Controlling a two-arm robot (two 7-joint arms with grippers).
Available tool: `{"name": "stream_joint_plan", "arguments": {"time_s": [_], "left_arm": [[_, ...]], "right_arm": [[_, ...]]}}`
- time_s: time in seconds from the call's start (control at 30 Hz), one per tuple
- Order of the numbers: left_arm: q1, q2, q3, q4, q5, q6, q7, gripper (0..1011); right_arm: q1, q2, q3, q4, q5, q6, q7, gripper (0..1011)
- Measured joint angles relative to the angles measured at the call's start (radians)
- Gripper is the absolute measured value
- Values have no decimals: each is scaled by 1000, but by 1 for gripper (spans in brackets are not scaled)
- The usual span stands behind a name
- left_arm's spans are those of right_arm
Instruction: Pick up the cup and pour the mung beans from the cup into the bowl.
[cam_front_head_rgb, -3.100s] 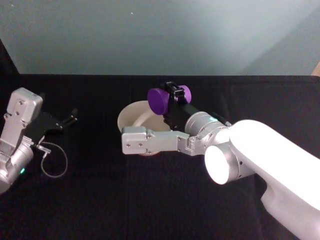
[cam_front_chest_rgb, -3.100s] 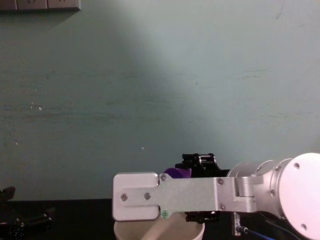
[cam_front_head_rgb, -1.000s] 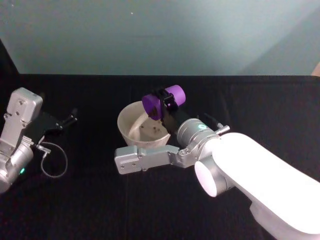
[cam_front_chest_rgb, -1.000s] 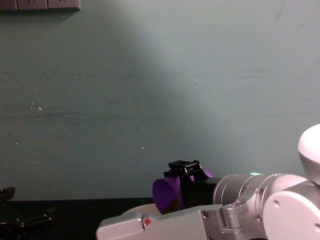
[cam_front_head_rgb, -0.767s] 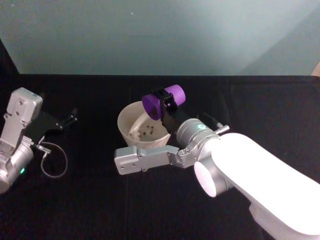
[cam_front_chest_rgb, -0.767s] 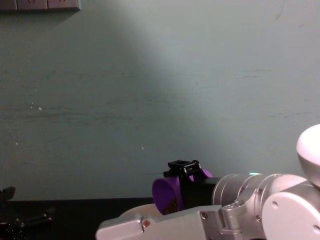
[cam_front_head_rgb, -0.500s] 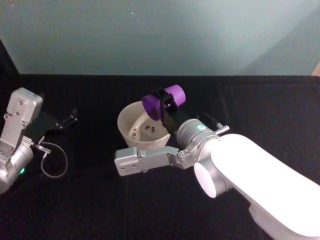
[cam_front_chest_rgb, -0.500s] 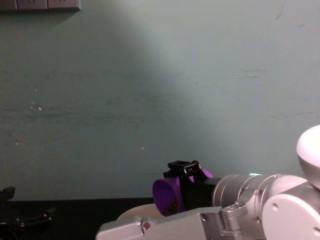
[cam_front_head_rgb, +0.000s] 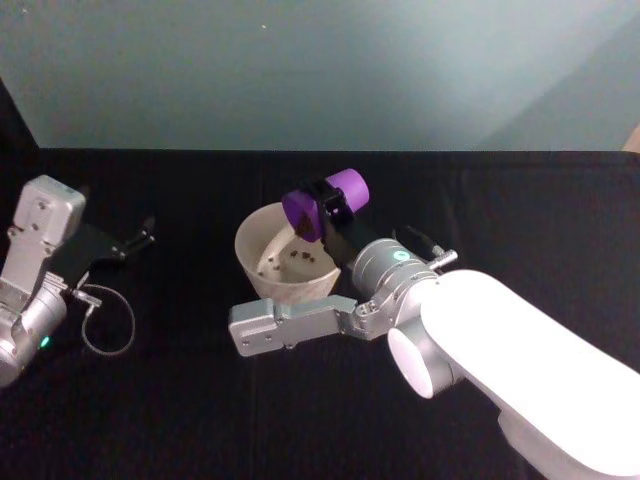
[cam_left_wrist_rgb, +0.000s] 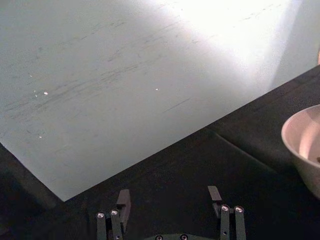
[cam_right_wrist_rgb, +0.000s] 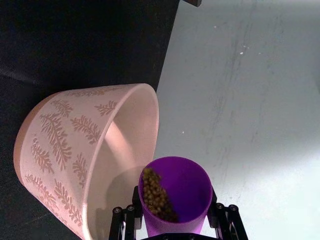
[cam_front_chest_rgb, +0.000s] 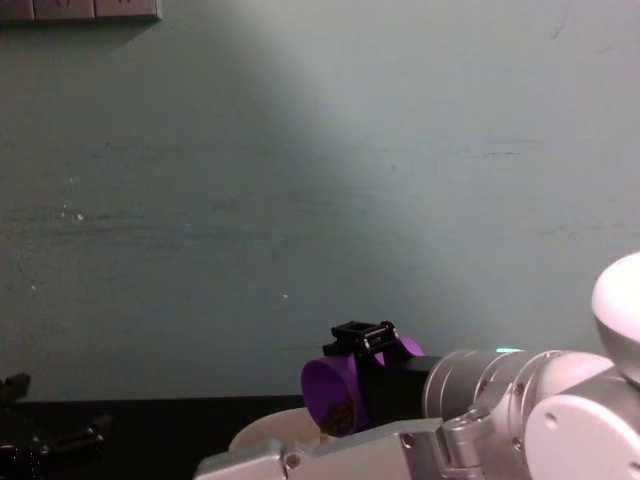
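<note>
Right fingers (cam_front_head_rgb: 329, 198) clamp the cup (cam_front_head_rgb: 349, 187) tipped over the bowl's (cam_front_head_rgb: 250, 232) far rim, left fingers (cam_left_wrist_rgb: 123, 200) spread well clear

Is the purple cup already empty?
No, a heap of mung beans lies inside the tilted cup, beside the bowl.

Head view: the bowl (cam_front_head_rgb: 262, 283) is set on the surface (cam_front_head_rgb: 200, 410), just left of frame centre. The cup (cam_front_head_rgb: 350, 188) is held on its side above the bowl's right rim, with its mouth turned left over the bowl. It is clasped by the right tool (cam_front_head_rgb: 330, 205), whose arm is seen entering from the lower right. Mung beans (cam_front_head_rgb: 297, 257) are noted inside the bowl, with more lodged in the cup's mouth. The left tool (cam_front_head_rgb: 135, 238) is parked at mid-left, well apart from the bowl, fingers spread. A cable loop (cam_front_head_rgb: 105, 322) is laid below it.
</note>
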Motion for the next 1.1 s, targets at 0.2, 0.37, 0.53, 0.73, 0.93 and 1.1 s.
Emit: {"name": "stream_joint_plan", "arguments": {"time_s": [0.2,0.37,0.53,0.73,0.93,1.1], "left_arm": [[0,0,0,0,0,0,0,1000],[0,0,0,0,0,0,0,1000],[0,0,0,0,0,0,0,1000],[0,0,0,0,0,0,0,1000],[0,0,0,0,0,0,0,1000],[0,0,0,0,0,0,0,1000]], "right_arm": [[0,0,-1,0,-5,0,0,726],[-1,1,-2,0,-9,0,0,724],[-1,0,-3,-2,-13,0,1,726],[-2,0,-5,-3,-19,2,1,726],[-2,0,-9,-3,-26,3,2,724],[-1,0,-10,-4,-30,4,3,726]]}}
